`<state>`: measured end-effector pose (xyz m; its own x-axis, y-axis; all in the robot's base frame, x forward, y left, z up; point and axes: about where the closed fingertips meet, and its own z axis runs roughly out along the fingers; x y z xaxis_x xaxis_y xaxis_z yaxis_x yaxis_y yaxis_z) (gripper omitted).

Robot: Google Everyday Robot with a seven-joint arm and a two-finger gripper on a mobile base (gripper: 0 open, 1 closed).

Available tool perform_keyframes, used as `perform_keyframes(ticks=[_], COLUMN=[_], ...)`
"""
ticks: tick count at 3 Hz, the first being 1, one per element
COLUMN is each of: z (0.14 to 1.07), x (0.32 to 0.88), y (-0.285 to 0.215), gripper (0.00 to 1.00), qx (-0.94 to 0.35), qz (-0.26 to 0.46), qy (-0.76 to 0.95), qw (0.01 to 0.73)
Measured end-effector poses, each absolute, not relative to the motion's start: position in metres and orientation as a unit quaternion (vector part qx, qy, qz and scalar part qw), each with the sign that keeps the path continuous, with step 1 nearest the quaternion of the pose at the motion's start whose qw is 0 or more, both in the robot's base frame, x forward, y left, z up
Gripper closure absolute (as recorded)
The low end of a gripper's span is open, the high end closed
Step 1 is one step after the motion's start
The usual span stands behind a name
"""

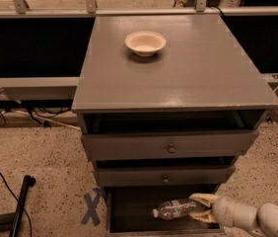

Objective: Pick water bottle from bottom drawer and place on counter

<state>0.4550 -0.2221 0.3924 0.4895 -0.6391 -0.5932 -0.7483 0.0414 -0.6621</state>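
The water bottle (175, 209) lies on its side in the open bottom drawer (129, 216), white cap pointing left, its label band near the middle. My gripper (199, 207) reaches in from the lower right. One pale finger is above the bottle's base end and one below it, shut on it. The grey counter (188, 78) tops the cabinet above.
A cream bowl (145, 42) sits on the counter toward the back. The two upper drawers (168, 147) are pulled out slightly over the bottom one. A blue X mark (92, 209) and a black pole (20, 201) are on the speckled floor at left.
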Motion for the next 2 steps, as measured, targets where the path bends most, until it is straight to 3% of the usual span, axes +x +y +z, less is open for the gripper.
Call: perform_keyframes(ticks=[2], z=[0.554], x=[0.429], y=[-0.245], gripper=[1.00], qx=[-0.699], qz=[-0.059], qy=[0.395], qw=[0.594])
